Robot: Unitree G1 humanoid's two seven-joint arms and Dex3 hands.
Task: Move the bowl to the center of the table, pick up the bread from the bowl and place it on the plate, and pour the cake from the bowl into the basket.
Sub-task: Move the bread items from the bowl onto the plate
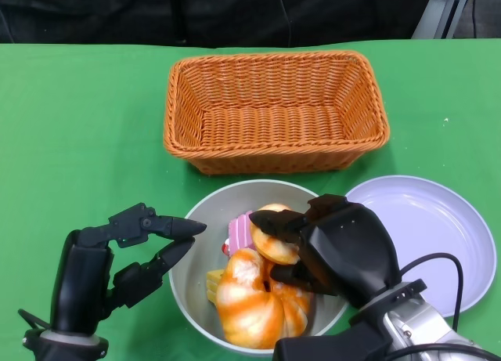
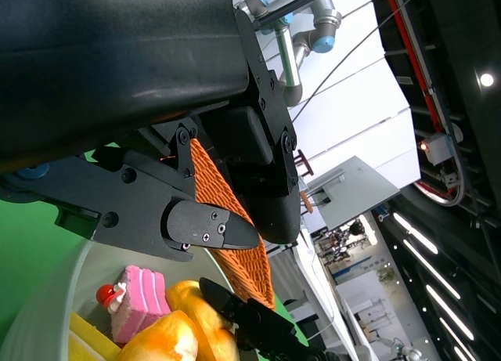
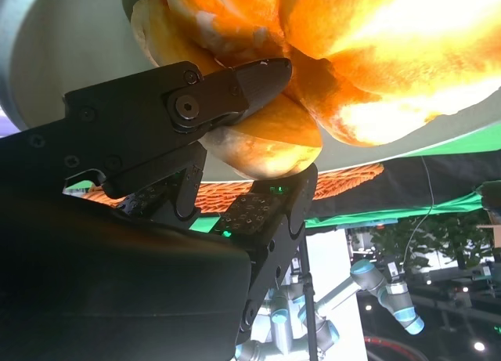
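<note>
- My right hand reaches into the grey bowl from four o'clock, fingers pinching a small golden bread roll between them.
- In my right wrist view the fingertips press on that roll from both sides.
- My left hand sits at the bowl's nine o'clock rim, fingertips close together and holding nothing.
- A larger glazed bread lies at the bowl's six o'clock; a pink cake lies near its middle.
- The wicker basket stands at twelve o'clock, the lilac plate at three o'clock.
</note>
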